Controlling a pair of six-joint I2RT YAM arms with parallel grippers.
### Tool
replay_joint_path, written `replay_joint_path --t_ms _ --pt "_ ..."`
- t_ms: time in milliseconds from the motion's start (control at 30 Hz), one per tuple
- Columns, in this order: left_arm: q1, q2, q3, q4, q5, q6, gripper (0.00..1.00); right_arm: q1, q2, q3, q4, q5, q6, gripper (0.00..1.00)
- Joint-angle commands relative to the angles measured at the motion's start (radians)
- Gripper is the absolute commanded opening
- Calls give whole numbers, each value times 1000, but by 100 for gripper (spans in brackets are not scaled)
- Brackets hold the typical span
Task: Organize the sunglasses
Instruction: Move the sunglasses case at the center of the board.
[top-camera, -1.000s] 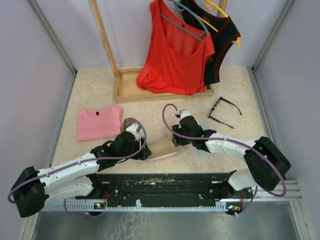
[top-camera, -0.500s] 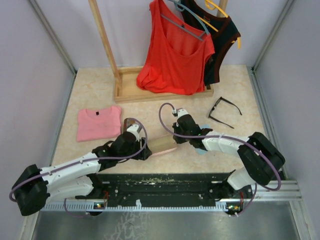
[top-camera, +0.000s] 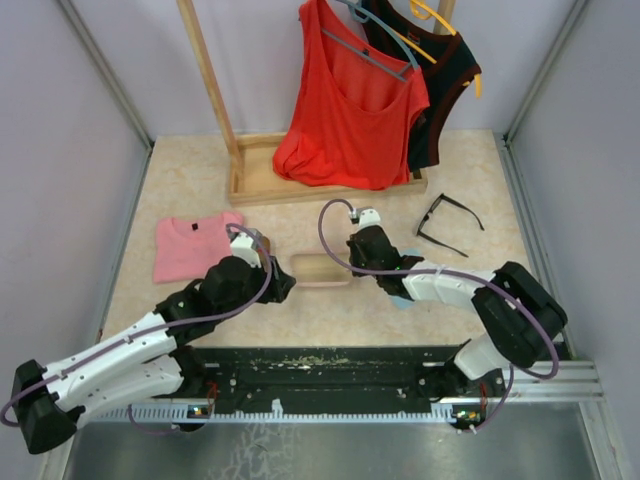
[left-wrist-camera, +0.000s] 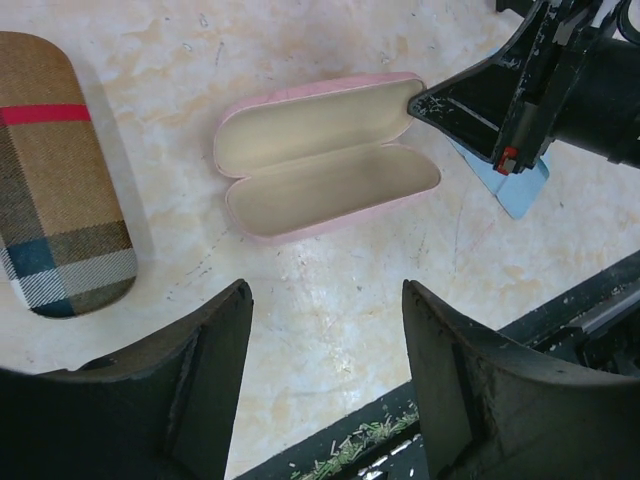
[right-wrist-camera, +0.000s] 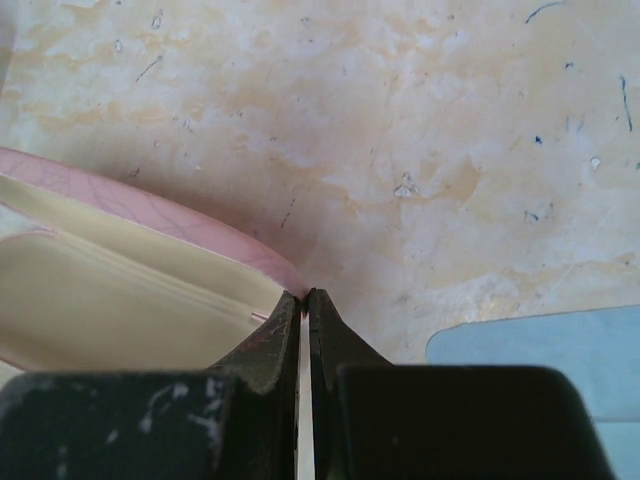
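Observation:
The black-framed sunglasses (top-camera: 448, 225) lie unfolded on the table at the right, away from both arms. An oblong pink case (top-camera: 320, 270) (left-wrist-camera: 325, 155) lies open and flat, its cream lining up and nothing inside. My right gripper (top-camera: 355, 262) (right-wrist-camera: 303, 293) is shut, with its tips pressed against the right end of the case's rim (right-wrist-camera: 285, 280). My left gripper (top-camera: 277, 285) (left-wrist-camera: 325, 290) stands open just left of and nearer than the case, with only bare table between its fingers.
A brown plaid case (left-wrist-camera: 55, 170) lies closed left of the pink one. A pale blue cloth (left-wrist-camera: 515, 185) (right-wrist-camera: 540, 345) lies under the right arm. A folded pink shirt (top-camera: 197, 247) is at the left. A wooden rack base (top-camera: 260, 180) holds hanging red (top-camera: 350, 110) and black tops.
The pink case has gone from slanting between the two grippers to lying open on the table. The left gripper has risen. The right gripper has shut.

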Motion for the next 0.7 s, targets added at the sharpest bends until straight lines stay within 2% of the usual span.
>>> replay_joint_path --t_ms 0,333,367,500,667 --pt "4 -28 22 -68 -50 23 68 -24 42 78 137 38 -82 0" --pt "4 -67 2 -90 -56 9 68 -97 133 152 158 -65 -188 0" --pt "3 -67 2 -92 -58 10 68 -100 140 157 152 -69 -193 2" --pt "3 -69 -1 -98 -66 9 68 -101 142 153 151 -65 -185 28" --pt "5 -80 -5 -103 -67 5 68 -101 101 156 113 -45 -187 39"
